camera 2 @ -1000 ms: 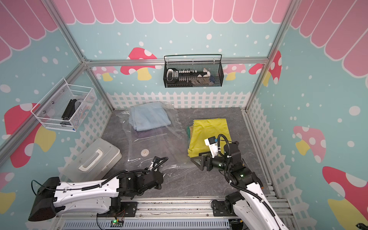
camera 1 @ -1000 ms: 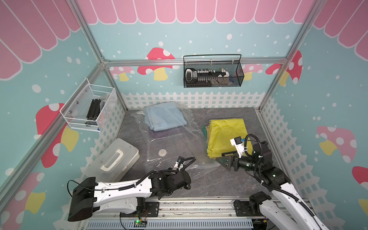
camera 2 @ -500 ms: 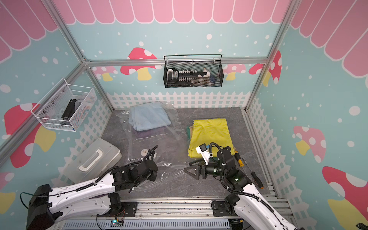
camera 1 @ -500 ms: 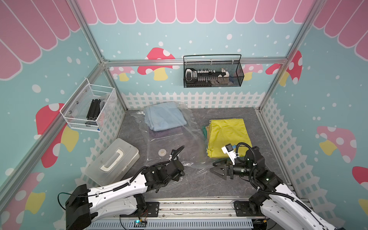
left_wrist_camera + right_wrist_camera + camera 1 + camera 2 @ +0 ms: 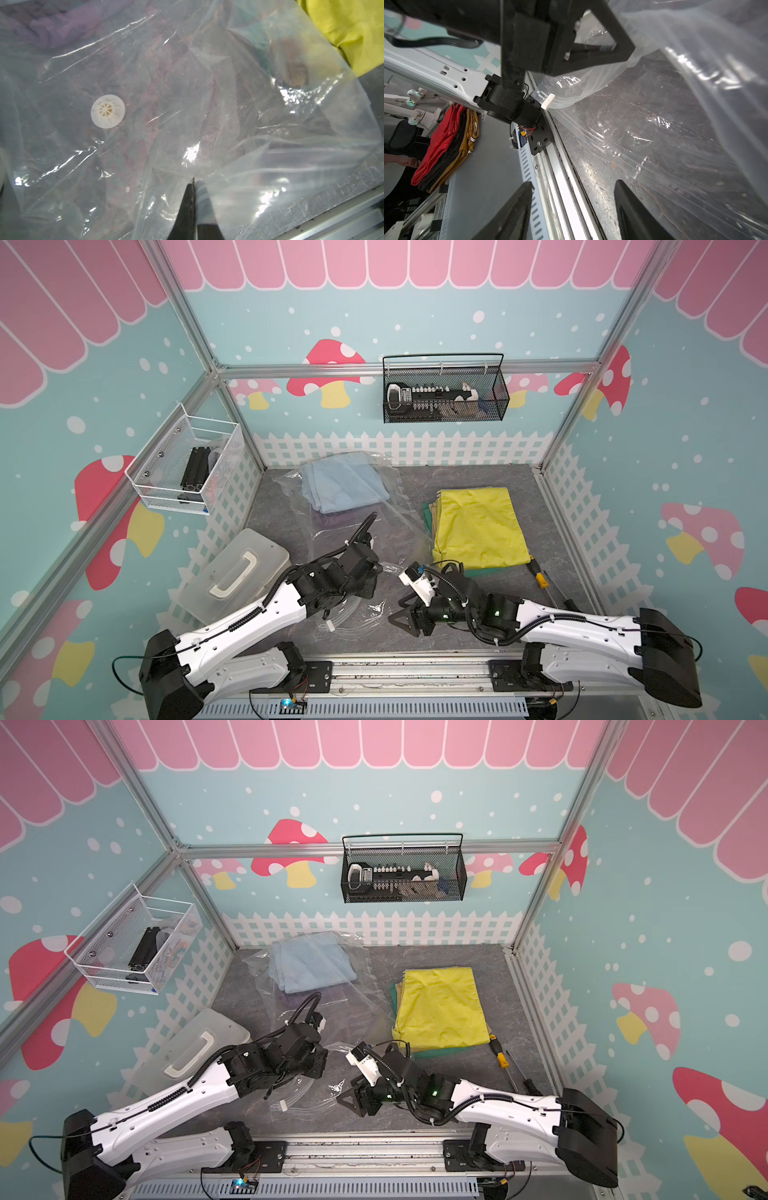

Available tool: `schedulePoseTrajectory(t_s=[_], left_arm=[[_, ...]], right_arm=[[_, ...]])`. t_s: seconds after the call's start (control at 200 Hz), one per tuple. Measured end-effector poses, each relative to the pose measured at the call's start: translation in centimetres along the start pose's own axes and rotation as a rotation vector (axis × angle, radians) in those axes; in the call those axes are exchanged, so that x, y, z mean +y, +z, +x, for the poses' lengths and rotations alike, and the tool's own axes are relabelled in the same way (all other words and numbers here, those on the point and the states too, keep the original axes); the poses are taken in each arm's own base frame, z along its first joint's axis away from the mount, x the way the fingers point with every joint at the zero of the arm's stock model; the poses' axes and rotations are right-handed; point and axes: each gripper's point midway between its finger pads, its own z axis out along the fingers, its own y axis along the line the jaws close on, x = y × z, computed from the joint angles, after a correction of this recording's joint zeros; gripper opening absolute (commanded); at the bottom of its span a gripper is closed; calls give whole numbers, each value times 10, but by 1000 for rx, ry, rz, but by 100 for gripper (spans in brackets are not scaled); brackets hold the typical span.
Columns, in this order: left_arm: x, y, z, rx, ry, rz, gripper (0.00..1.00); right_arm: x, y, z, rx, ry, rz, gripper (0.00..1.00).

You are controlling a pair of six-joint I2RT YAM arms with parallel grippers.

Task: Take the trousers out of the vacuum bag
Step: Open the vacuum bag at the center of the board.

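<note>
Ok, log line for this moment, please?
left gripper: shut on vacuum bag | right gripper: open, holding nothing | light blue trousers, purple trousers: in bag | yellow trousers: out of bag

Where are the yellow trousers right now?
In both top views the yellow trousers top a folded stack on the table, outside and right of the vacuum bag.

You have five folded trousers [image 5: 478,526], one vacuum bag [image 5: 207,124], one lidded box [image 5: 232,572], two wall baskets [image 5: 444,416], two screwdrivers [image 5: 537,576] and two robot arms [image 5: 257,614] in view.

Mushroom-patterned teal walls [image 5: 415,323] surround grey marbled floor [image 5: 469,477].
</note>
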Motion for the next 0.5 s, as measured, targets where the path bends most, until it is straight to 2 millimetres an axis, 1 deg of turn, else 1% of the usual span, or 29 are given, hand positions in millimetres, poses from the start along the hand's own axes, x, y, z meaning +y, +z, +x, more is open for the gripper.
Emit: schedulePoseTrajectory(t_s=[0.055,0.18,0.28,0.395,0.5], left_arm=[[2,-2,-5,3,-6,0,0],[1,-8,-16,4,-10,16,0],[-2,-14,-27,-3,-7,30,0],[-7,-22,-37,-17,0,46,0],[-9,-28,-42,-25,5,51,0]], right_arm=[[0,10,4,13,-13,20,60],[0,29,9,35,-35,63,55],[-5,45,12,46,-34,106,50],[-20,61,20,58,-13,165,47],[-36,74,31,67,20,220,44]])
